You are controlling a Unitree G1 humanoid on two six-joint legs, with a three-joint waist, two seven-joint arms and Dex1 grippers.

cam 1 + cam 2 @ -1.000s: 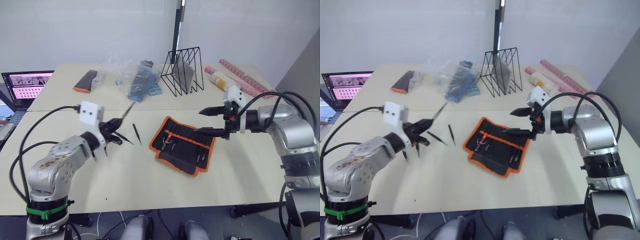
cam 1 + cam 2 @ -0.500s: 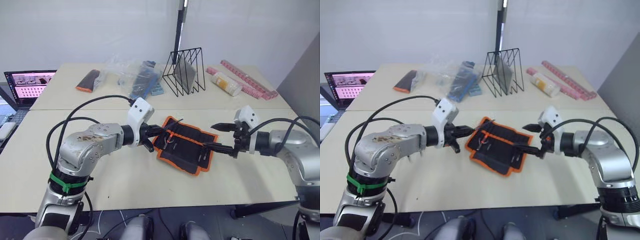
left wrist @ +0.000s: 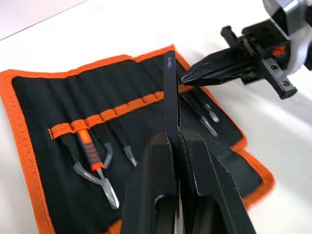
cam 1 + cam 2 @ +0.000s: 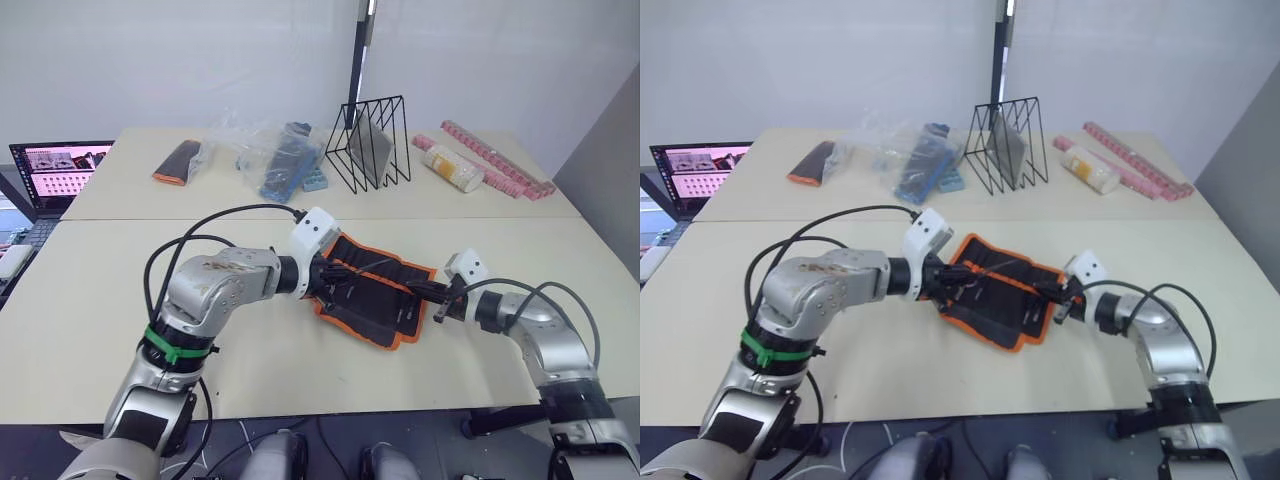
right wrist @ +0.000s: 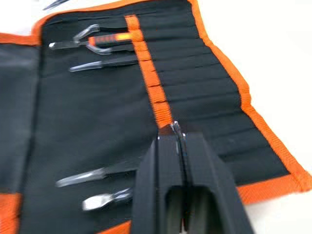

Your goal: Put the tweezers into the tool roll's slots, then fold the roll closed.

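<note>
My left gripper point(image 3: 176, 139) is pinched on one pair of tweezers point(image 3: 169, 87), the black blade sticking out past my fingertips over the open roll point(image 4: 375, 290). My right gripper point(image 5: 179, 134) has its fingers pressed together on the roll's orange centre strap point(image 5: 148, 73), at the roll's right end.

The roll lies flat and unfolded on the near table point(image 4: 120, 320), just right of centre, orange binding all round. A few tools already sit in its slots: an orange-handled one point(image 3: 92, 163) near the left end, and silver tips point(image 5: 83, 178) near my right gripper.

The surface is two pale beige tables butted together, seam running across just behind the roll. On the far table point(image 4: 160, 200): a black wire rack point(image 4: 367, 143), a clear plastic bag point(image 4: 265, 150) with blue items, a small black-and-orange pouch point(image 4: 175, 163), a yellowish tube point(image 4: 448, 167) and a pink strip point(image 4: 497, 157). A laptop point(image 4: 52, 172) with its screen lit sits off the left edge. Plain white wall behind, with a dark vertical pole point(image 4: 357, 50) rising behind the rack.
</note>
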